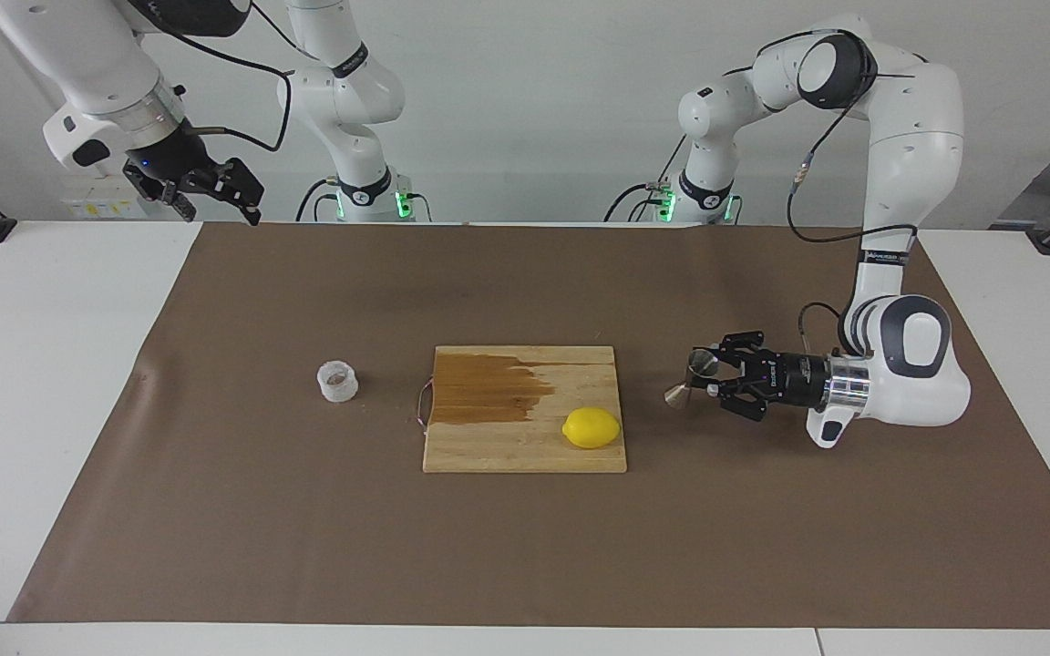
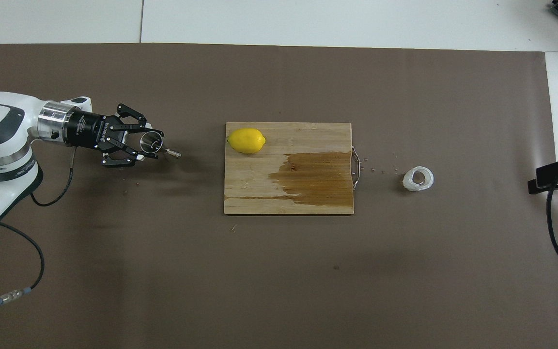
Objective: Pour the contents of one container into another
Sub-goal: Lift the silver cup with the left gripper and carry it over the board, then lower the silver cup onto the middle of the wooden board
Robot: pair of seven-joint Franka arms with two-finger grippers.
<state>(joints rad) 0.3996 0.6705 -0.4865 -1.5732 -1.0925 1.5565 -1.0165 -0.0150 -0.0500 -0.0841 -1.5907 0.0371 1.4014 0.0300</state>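
My left gripper (image 1: 705,378) (image 2: 155,145) is shut on the steel jigger (image 1: 689,376) (image 2: 155,144) and holds it, tilted a little, well above the brown mat, beside the cutting board toward the left arm's end. The translucent white cup (image 1: 337,380) (image 2: 418,178) stands upright on the mat beside the board toward the right arm's end, with something brownish inside. My right gripper (image 1: 215,187) (image 2: 557,178) waits raised high over the table's edge at the right arm's end, far from the cup.
A wooden cutting board (image 1: 525,446) (image 2: 259,194) lies in the middle with a dark wet stain. A yellow lemon (image 1: 591,427) (image 2: 246,140) sits on it. Small droplets (image 2: 373,169) dot the mat between board and cup.
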